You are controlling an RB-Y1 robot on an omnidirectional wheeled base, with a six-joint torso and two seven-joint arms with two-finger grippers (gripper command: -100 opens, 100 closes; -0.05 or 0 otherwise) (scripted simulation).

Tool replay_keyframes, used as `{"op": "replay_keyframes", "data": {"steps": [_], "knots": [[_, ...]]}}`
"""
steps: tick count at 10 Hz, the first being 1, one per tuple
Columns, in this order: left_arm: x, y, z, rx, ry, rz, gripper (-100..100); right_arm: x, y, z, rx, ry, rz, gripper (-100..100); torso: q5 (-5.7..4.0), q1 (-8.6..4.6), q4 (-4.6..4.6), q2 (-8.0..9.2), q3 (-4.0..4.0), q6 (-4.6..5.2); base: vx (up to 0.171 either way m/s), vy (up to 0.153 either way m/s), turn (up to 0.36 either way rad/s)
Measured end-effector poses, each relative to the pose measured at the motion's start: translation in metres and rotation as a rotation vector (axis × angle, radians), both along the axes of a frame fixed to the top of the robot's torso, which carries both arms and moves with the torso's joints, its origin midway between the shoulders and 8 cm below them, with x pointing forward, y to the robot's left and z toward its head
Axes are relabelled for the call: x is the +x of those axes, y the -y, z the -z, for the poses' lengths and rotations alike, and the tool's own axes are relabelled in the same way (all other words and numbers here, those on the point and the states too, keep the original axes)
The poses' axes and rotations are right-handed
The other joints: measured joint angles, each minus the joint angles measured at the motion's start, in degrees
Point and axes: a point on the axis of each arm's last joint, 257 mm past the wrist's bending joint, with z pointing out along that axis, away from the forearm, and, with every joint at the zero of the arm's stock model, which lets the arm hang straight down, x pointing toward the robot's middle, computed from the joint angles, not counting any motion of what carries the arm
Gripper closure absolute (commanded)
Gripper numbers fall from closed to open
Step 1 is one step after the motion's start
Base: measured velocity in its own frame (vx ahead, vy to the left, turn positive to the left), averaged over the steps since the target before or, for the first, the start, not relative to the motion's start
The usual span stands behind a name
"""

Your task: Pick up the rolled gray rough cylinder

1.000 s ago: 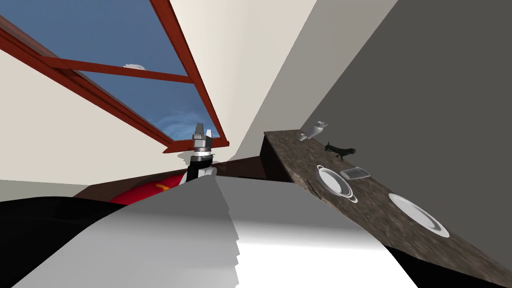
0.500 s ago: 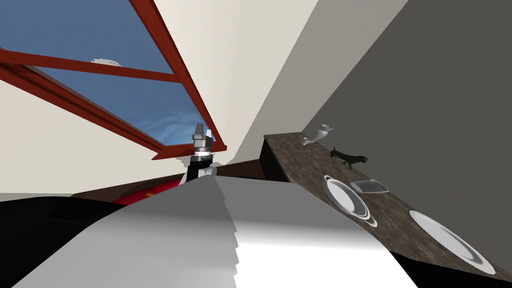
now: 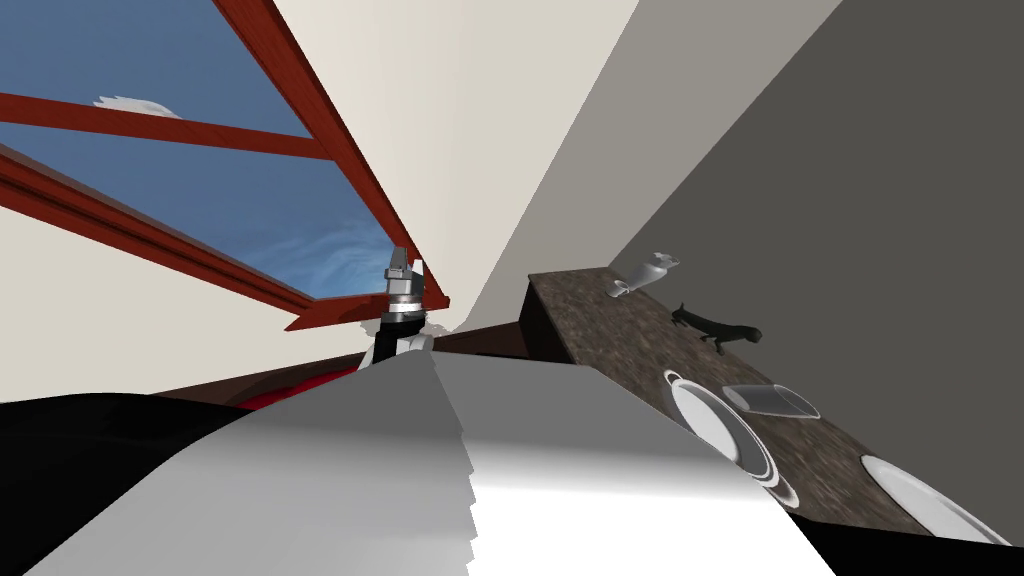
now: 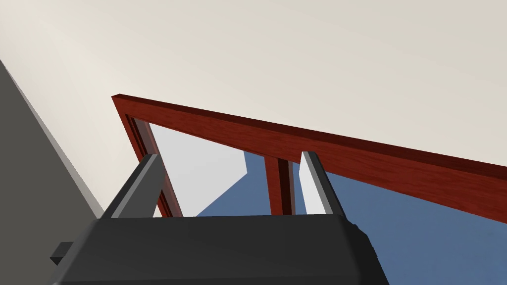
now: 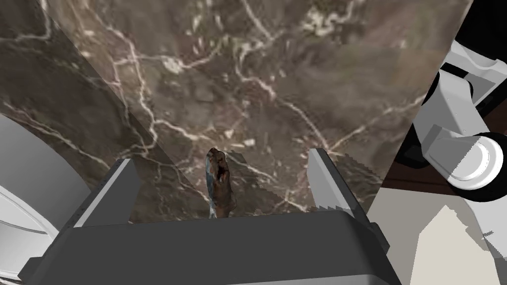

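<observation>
Over by the robot-side edge of the dark marbled tabletop (image 5: pixel 297 64), the right pincer (image 5: pixel 219 159) hangs with both fingers spread wide, gripping nothing. In the gap between them, close to the pincer's dark body and touching neither finger, lies a small rough roll (image 5: pixel 221 190). It looks more brownish with a bluish edge than gray, but going by the task it's most likely the cylinder the robot is after.

Progress-wise, the reach looks about done, since the roll is already lined up between the fingers. What's left is the real work: closing on it and lifting it off the marble. The roll is thin next to that wide gap, so the fingers have a fair way to close.

The left pincer (image 3: pixel 407 260) is held up in front of the robot, fingers apart and empty, not involved.

As for containers, a two-handled white dish (image 3: pixel 722 428) sits at the robot-side edge and looks empty. A clear glass (image 3: pixel 772 400) just beside it toward the wall edge has nothing in it either. Further along, the white plate (image 3: pixel 930 505) is bare. A pale jug (image 3: pixel 645 273) at the far end stands upright, and its inside can't be seen. A black figure (image 3: pixel 722 328) lies between jug and glass
</observation>
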Motion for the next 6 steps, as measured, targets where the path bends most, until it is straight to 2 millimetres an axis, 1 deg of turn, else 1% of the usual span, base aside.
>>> {"op": "replay_keyframes", "data": {"steps": [1,2,3,6], "knots": [[0.0,0.0,0.0,0.0,0.0,0.0,0,-0.0036,0.0037,0.0003,-0.008,-0.024,-0.033,-100,0.0,0.04,0.02,0.08,0.05,0.0,0.041,0.005,0.004],[0.0,0.0,0.0,0.0,0.0,0.0,0,-0.004,0.0044,0.0003,-0.01,-0.027,-0.038,0,0.01,0.05,0.06,0.26,0.15,0.02,0.009,0.0,0.001],[0.0,0.0,0.0,0.0,0.0,0.0,0,-0.0039,0.0043,0.0003,-0.009,-0.027,-0.037,-100,0.01,0.05,0.1,0.4,0.24,0.02,0.0,0.0,0.0],[0.0,0.0,-0.0001,0.0,0.0,0.0,0,-0.003,0.0053,0.0102,-0.008,-0.025,-0.036,-100,0.0,0.01,0.14,0.53,0.32,0.03,-0.003,-0.003,0.001]]}}
